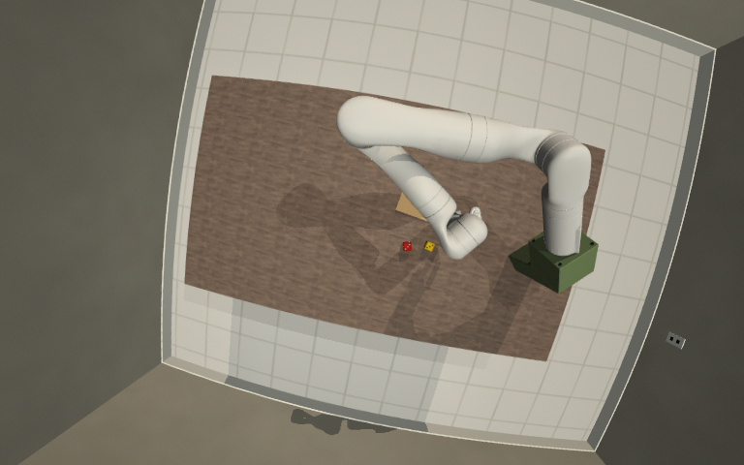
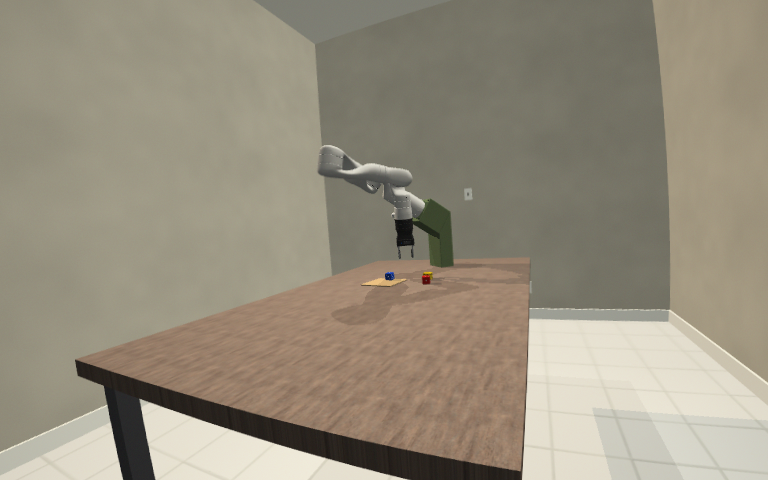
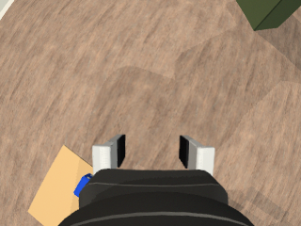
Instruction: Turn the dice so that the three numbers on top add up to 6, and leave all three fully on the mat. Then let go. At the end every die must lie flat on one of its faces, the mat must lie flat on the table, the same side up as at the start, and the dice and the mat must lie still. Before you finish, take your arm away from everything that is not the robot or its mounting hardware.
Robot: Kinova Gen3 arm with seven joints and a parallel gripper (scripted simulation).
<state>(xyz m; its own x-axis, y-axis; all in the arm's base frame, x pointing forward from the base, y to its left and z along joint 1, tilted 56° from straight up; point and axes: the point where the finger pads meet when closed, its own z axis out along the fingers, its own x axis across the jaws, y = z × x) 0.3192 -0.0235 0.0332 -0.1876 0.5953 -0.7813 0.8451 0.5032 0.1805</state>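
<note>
Tool [image 2: 405, 253] [image 3: 152, 146] wide open, grasping nothing — its body partly hides the blue die [image 2: 389, 276] [image 3: 83, 185] in the wrist view.

A brown wood-grain desk [image 1: 246, 164] [image 2: 317, 362] [image 3: 141, 42] with a dark leg [image 2: 130, 433] stands on a pale tiled floor [image 1: 307, 356] [image 2: 572, 362] — grey-beige walls [image 1: 81, 192] [image 2: 498, 124] rise around it, one bearing a small outlet plate [image 1: 675, 340] [image 2: 468, 194].

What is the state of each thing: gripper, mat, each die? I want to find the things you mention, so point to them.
Gripper [image 2: 406, 253] [image 3: 152, 146]: open, above the table.
Mat [image 1: 409, 208] [image 2: 374, 282] [image 3: 53, 188]: flat on the table.
Blue die [image 2: 389, 276] [image 3: 83, 185]: on the mat.
Red die [image 1: 407, 246] [image 2: 425, 280]: on the table, off the mat.
Yellow die [image 1: 429, 246] [image 2: 428, 274]: on the table, off the mat.
</note>
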